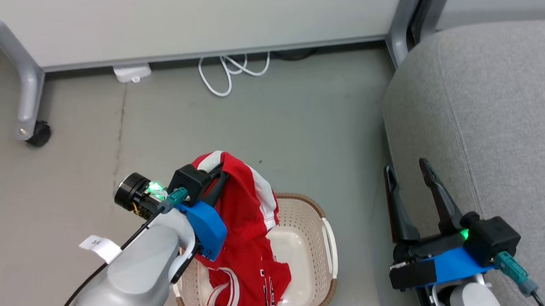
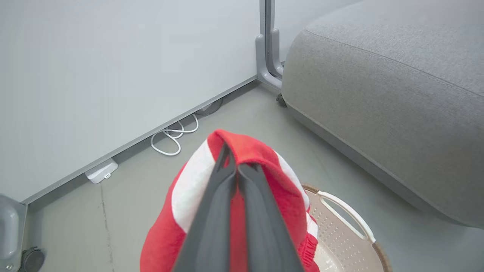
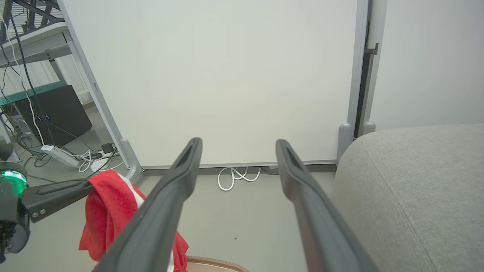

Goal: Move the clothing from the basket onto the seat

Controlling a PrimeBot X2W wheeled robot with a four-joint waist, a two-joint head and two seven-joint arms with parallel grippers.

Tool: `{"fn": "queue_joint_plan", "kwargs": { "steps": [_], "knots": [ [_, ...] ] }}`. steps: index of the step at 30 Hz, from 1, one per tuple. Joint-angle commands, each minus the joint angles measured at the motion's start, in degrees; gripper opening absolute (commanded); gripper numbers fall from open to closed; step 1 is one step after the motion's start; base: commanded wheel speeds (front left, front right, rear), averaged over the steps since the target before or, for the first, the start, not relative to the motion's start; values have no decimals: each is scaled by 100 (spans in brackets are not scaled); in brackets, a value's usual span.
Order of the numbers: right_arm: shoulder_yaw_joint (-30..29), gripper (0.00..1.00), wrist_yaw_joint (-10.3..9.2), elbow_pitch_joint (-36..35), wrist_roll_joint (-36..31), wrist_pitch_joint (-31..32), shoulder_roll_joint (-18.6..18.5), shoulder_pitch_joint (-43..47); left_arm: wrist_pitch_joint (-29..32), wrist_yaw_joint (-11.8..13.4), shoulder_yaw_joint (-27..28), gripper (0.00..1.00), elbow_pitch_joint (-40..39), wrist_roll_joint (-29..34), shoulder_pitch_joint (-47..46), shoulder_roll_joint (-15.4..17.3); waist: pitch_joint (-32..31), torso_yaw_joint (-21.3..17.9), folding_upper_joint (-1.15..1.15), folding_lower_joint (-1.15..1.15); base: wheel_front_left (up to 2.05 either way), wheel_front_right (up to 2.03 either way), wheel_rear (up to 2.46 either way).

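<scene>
Pinching the clothing (image 1: 241,225) above the basket (image 1: 329,240), the left pincer (image 2: 230,152) is pressed together on it; the right pincer (image 1: 406,167) hangs spread beside the seat (image 1: 486,111).

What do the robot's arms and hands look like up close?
The left hand and right hand each have two long dark tapered fingers on a blue bracket, plus a black box, green light and teal-plugged black cable. Both forearms are pale grey; the left forearm carries a white paper tag.
</scene>
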Motion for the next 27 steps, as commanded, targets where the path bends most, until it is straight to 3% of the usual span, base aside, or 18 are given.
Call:
{"fn": "queue_joint_plan", "kwargs": {
  "steps": [1, 15, 27],
  "knots": [
    [2, 100, 13, 31, 33, -22, -21, 125, -27, -23, 110, 0, -131, 41, 102, 45, -211, 86, -1, 1, 0, 0, 0],
    [-4, 100, 13, 70, 83, -22, -21, 547, -26, -103, 709, 0, -960, 87, 188, -49, -773, 228, -1, 1, 0, 0, 0],
    [-1, 100, 12, 99, 134, -22, -21, 777, 7, -120, 603, 0, -1638, 0, -89, -80, -1060, 288, -1, 1, 0, 0, 0]
  ]
}}
